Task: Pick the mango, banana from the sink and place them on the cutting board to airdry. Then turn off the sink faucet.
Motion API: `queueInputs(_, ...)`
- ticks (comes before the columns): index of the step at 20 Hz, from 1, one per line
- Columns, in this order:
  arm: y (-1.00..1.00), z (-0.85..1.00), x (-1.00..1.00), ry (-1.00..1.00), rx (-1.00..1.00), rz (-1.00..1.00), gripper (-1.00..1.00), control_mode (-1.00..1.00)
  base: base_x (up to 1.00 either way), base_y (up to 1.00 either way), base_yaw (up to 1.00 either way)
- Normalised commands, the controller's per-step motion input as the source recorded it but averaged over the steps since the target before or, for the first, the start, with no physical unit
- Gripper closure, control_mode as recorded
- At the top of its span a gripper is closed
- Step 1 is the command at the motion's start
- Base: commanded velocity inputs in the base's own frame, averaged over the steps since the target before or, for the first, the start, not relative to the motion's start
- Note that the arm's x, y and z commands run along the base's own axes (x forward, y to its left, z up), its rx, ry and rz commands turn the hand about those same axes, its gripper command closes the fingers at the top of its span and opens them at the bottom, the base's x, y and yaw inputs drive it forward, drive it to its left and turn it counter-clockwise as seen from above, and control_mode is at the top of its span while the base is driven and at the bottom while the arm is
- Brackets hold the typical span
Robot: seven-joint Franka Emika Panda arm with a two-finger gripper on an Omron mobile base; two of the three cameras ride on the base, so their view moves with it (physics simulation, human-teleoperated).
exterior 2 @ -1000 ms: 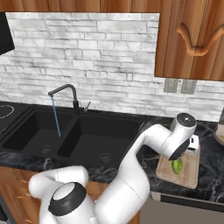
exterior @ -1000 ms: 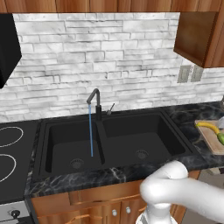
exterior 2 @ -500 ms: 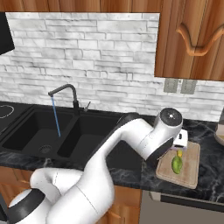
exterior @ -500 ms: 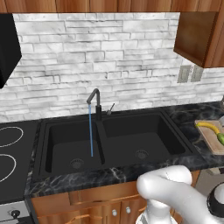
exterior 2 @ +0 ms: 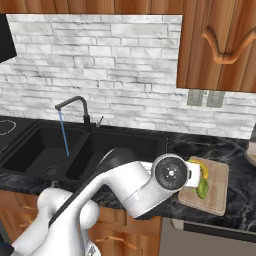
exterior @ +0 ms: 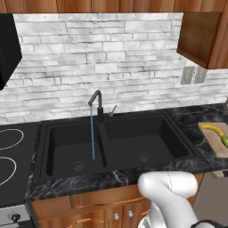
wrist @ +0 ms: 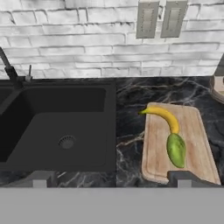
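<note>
On the cutting board (wrist: 192,144), to the right of the sink (wrist: 61,127) on the dark surface (wrist: 129,98), the banana (wrist: 164,117) and mango (wrist: 176,149) are seen end to end, long axes running near to far. The fingers (wrist: 188,177) are spread wide, holding nothing. Water is running from the sink faucet (exterior: 95,101).

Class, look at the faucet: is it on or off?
On. A thin blue stream falls from the faucet spout into the left basin of the sink.
</note>
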Motion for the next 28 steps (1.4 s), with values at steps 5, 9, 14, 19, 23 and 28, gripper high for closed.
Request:
queueInputs(5, 0.75, 0.44, -0.39, -0.12, -0.02, 0.0, -1.0, -1.0, 0.0, 0.0, 0.0)
queueInputs(9, 0.59, 0.73, -0.19, 0.15, 0.0, 0.08, -1.0, -1.0, 0.0, 0.0, 0.0)
queueInputs(14, 0.36, 0.83, -0.13, 0.3, 0.02, 0.18, -1.0, -1.0, 0.0, 0.0, 0.0)
queueInputs(19, 0.38, 0.46, -0.01, 0.31, 0.13, 0.15, -1.0, -1.0, 0.0, 0.0, 0.0)
queueInputs(23, 0.27, 0.06, -0.05, 0.13, 0.23, 0.0, -1.0, -1.0, 0.0, 0.0, 0.0)
queueInputs(28, 0.31, 0.0, -0.02, 0.0, 0.15, 0.0, -1.0, -1.0, 0.0, 0.0, 0.0)
